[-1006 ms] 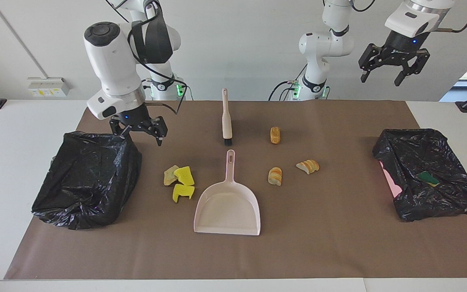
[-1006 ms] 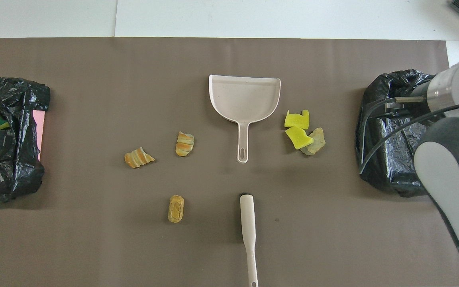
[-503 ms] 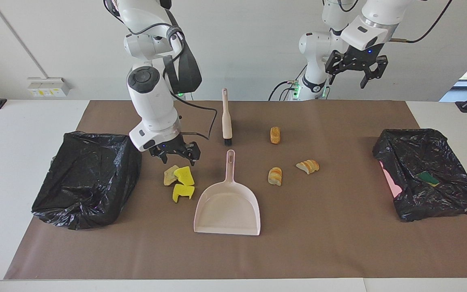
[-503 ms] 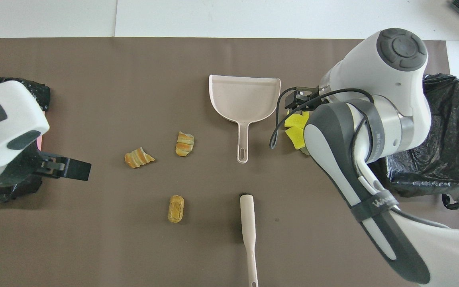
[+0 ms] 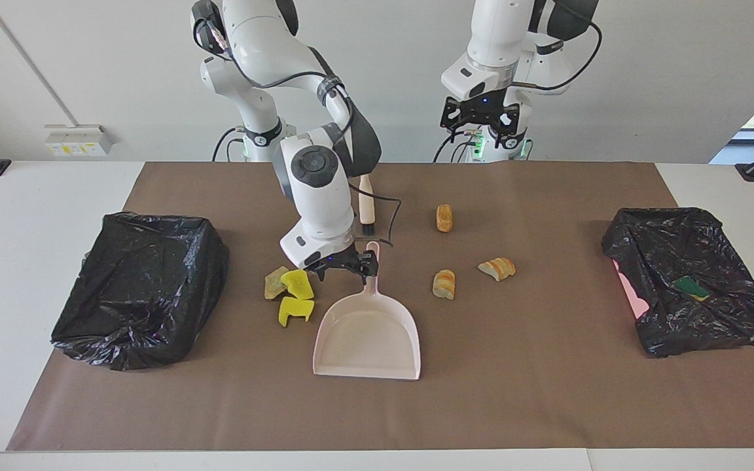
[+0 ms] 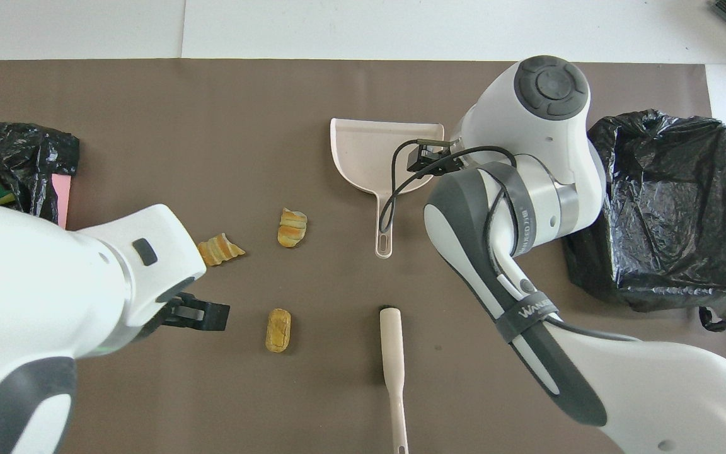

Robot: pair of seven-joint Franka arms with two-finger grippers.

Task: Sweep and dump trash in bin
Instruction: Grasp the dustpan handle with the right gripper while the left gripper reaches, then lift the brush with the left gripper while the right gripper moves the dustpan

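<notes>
Covering bench [image 5: 43,196]: brown mat [image 5: 547,392]
right gripper [image 5: 343,267]: fingers open, at dustpan handle [image 5: 371,268]
left gripper [image 5: 480,118]: fingers open, raised
room: white wall [image 5: 89,65]

A lab: two robot arms [image 5: 324,190] flank a paper-covered table [image 5: 547,405].

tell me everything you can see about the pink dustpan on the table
The pale pink plastic dustpan lies flat on the brown mat, mid-table. Its wide, shallow scoop has raised side and back walls and looks empty; its open lip faces away from the robots. A slim handle with a hanging slot at its tip points toward them. Yellow sponge scraps lie beside it, apart from it. The right hand, open, hovers low at the handle; contact cannot be confirmed.
</notes>
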